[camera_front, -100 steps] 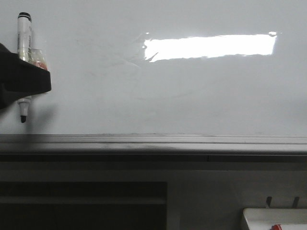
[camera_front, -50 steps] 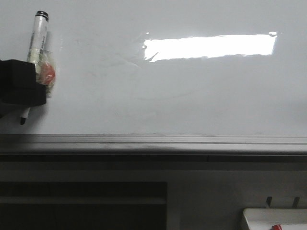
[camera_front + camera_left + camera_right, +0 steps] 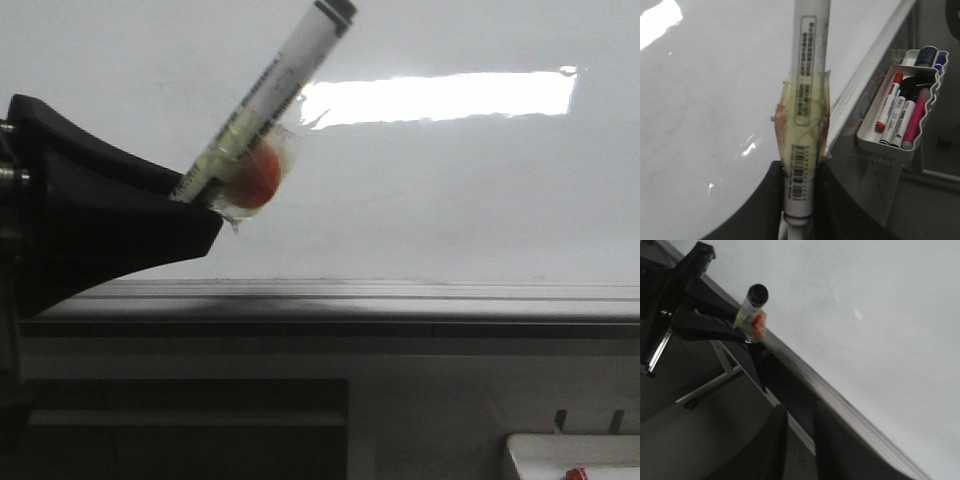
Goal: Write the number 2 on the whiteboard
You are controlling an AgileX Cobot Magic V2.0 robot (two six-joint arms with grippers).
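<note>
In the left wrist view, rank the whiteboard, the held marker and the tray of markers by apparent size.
1. whiteboard
2. held marker, enlarged by nearness to the camera
3. tray of markers

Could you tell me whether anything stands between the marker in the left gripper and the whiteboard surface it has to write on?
Nothing visible does. The left gripper holds the marker tilted in front of the whiteboard, whose face is bare there. The tray of spare markers hangs off to the side.

Marker [image 3: 270,100]: held tilted in left gripper [image 3: 190,215], in front of whiteboard [image 3: 450,200], at its left. Tray [image 3: 575,455]: below the board, far right.
</note>
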